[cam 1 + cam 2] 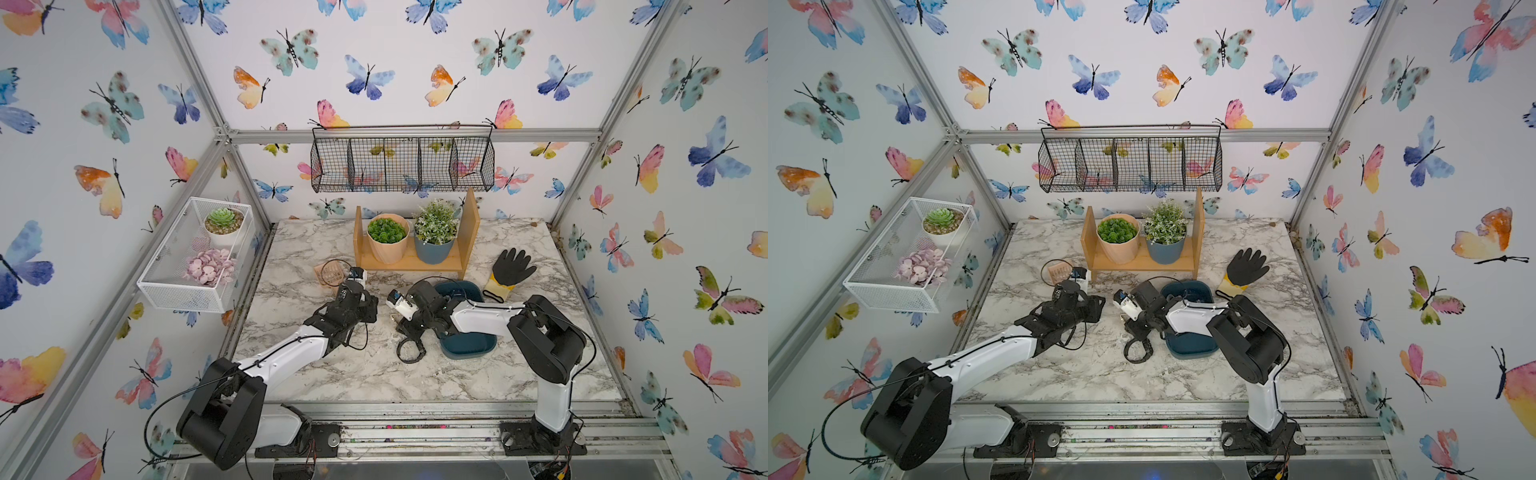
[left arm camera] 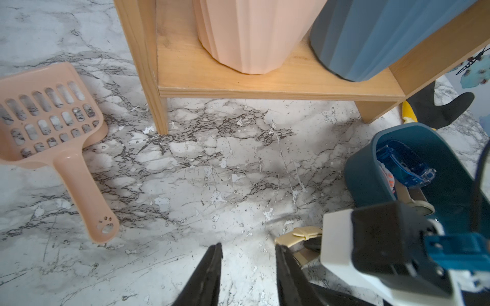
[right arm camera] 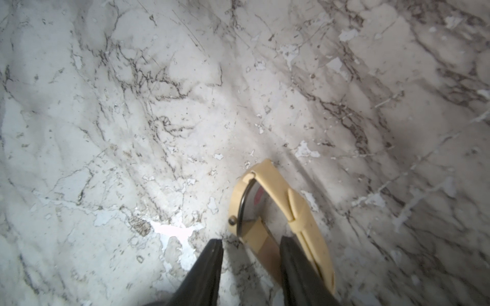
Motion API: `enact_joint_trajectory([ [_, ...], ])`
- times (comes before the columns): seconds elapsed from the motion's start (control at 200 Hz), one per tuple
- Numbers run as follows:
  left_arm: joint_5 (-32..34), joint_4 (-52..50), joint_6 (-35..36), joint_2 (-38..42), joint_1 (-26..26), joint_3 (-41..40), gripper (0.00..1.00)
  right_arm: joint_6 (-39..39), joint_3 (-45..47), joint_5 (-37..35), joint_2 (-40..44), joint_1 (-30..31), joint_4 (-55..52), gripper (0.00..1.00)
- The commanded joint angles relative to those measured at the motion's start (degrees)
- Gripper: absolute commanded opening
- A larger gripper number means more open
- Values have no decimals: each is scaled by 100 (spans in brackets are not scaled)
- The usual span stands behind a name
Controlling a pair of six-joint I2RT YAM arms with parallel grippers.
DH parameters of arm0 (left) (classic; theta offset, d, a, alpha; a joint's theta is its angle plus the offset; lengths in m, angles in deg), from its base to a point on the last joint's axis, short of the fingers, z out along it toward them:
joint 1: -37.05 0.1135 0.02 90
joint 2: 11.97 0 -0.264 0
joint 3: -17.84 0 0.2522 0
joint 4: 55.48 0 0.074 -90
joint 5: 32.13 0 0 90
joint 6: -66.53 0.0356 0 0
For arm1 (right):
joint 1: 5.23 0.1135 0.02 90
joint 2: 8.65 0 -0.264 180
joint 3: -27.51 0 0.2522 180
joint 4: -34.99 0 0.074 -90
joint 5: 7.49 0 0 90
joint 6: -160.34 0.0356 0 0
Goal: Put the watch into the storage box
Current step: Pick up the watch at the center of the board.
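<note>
The watch (image 3: 273, 182), with a cream strap and a round case, lies on the marble table just left of the storage box. My right gripper (image 3: 251, 239) is low over it and open. One part of the strap runs between the fingers, and the other finger stands clear of it. In both top views the right gripper (image 1: 395, 321) (image 1: 1124, 322) hides most of the watch. The dark teal storage box (image 1: 469, 349) (image 2: 360, 169) lies under the right arm with a blue item and a beige piece inside. My left gripper (image 2: 248, 246) (image 1: 374, 309) is open and empty, held up over the table to the left of the watch.
A black looped strap (image 1: 411, 351) lies on the table in front of the right gripper. A pink scoop (image 2: 53, 119) sits to the left, a wooden shelf (image 1: 411, 262) with two plant pots behind, and a black glove (image 1: 511, 268) at the right. Wire baskets hang on the walls.
</note>
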Motion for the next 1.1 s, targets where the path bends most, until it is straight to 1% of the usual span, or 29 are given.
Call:
enact_joint_trajectory([
  [0.0, 140, -101, 55, 139, 41, -11, 38, 9, -110, -121, -169, 38, -45, 42],
  [0.22, 133, -86, 44, 131, 42, -32, 38, 109, -177, -227, -270, 38, 78, 39],
  [0.3, 142, -88, 49, 139, 38, -32, 39, 132, -204, -252, -271, 38, 140, 33],
  [0.38, 154, -101, 55, 161, 46, -32, 38, 141, -260, -264, -292, 38, 142, 30],
  [0.526, 185, -117, 51, 191, 47, -70, 38, 123, -306, -266, -350, 38, 121, 21],
  [0.681, 197, -117, 51, 227, 50, -113, 39, 140, -270, -179, -346, 38, 124, 10],
  [0.751, 201, -118, 42, 244, 48, -121, 38, 155, -253, -128, -306, 38, 124, 2],
  [1.021, 191, -159, 51, 367, 46, -86, 39, 226, -33, 346, 233, 38, 449, 2],
  [1.091, 84, -117, 59, 435, 46, -102, 38, 246, -42, 391, 332, 38, 459, 2],
])
